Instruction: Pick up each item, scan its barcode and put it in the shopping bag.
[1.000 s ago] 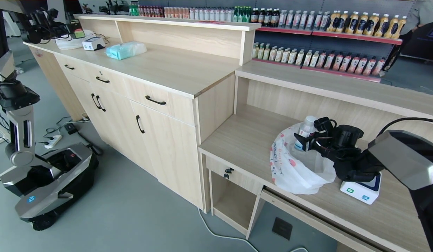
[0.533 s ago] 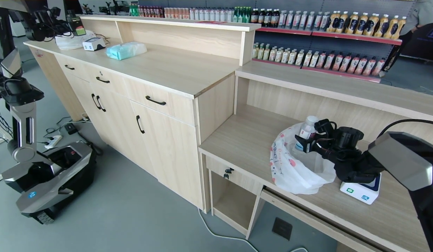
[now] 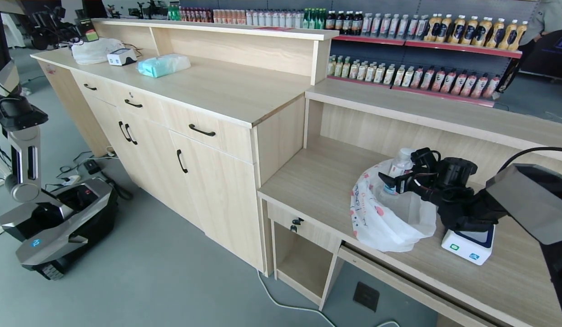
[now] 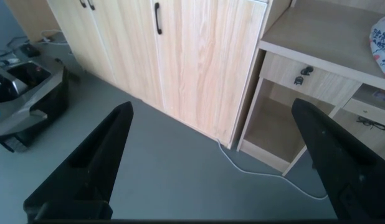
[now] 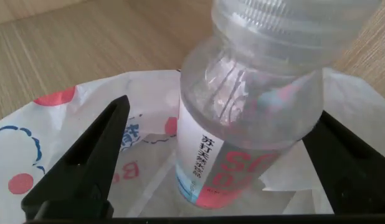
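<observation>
Over at the low desk, the right gripper hangs above the mouth of the bag with the bottle between its fingers. Its jaws stand wide apart, much as wide as they seem to go, and they do not clamp the bottle. From the right wrist view the bottle leans a little, with its lower end down inside the bag. Whether its base rests on the bag's bottom I can't make out through the folds.

By my reckoning this bottle is at the last step, bagged or as good as. The scanner sits just beside the bag, under the right arm. What remains for this item is to draw the arm clear. The plastic hides whether anything else lies in the bag.

The left gripper hangs over the floor in front of the cupboards, wide open and holding nothing.

As for writing, the bottle is clear, with a ribbed clear cap and a white label. A column of dark characters runs down one side of the label, and large red lettering sits beside it. The bag is white with red and blue cartoon print. The scanner's front shows two small square badges, one green and one blue.
</observation>
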`<state>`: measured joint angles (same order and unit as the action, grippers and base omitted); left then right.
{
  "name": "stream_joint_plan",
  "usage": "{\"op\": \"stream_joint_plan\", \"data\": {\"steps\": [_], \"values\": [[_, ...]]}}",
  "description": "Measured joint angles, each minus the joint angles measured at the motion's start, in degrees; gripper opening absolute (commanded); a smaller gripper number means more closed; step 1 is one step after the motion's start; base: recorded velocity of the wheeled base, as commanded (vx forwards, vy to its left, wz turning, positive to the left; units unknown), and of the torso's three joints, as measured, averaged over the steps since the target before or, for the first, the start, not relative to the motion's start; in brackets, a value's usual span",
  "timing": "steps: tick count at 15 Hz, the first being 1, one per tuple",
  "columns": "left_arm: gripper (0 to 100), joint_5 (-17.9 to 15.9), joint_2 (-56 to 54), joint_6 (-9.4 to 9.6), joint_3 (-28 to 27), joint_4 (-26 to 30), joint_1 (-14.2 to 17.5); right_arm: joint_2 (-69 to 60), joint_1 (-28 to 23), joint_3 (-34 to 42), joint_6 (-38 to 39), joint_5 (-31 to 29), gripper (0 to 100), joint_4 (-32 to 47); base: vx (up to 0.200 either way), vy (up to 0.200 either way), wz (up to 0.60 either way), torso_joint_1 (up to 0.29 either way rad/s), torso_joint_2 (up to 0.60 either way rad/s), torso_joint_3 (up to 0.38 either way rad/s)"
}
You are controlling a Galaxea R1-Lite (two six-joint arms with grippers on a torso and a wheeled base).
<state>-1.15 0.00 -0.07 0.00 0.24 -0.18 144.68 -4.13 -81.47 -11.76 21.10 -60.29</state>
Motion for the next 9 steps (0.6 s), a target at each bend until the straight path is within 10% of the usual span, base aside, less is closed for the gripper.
{"op": "stream_joint_plan", "data": {"steps": [9], "values": [[100,0.00,0.00,0.00,0.00,0.00,0.00,-36.17,-4.51,25.05,-9.96,-0.22,100,12.79,0.000,0.000,-0.13,0.002,0.00,0.002]]}}
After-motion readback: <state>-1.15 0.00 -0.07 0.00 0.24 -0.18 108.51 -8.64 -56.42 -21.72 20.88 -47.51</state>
